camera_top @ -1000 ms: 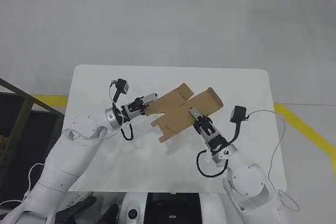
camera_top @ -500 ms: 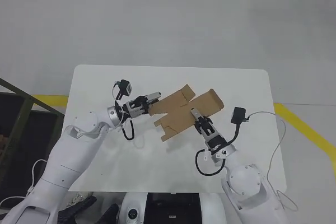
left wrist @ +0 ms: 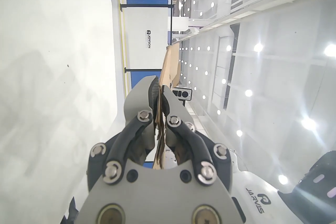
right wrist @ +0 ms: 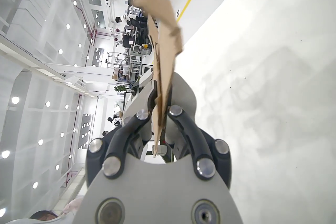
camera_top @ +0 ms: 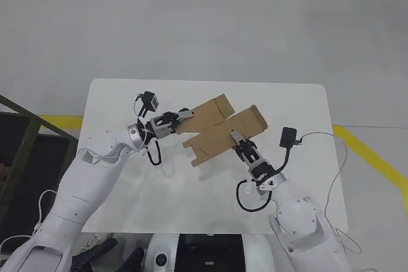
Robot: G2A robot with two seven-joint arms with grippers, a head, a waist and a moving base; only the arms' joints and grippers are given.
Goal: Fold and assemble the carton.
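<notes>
Carton (camera_top: 251,121) is flat; our left gripper (camera_top: 185,113) and right gripper (camera_top: 235,138) each pinch a side tight so we can fold it.

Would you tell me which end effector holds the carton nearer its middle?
The right end effector; the left end effector pinches an outer edge of the carton.

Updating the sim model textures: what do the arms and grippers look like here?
The left arm and right arm have glossy white rounded shells, each with a silver wrist ring and a black cable loop there. A small black camera box sits off each wrist. The left gripper and right gripper match: light grey bodies, two grey fingers, black curved link bars, silver screws.
</notes>
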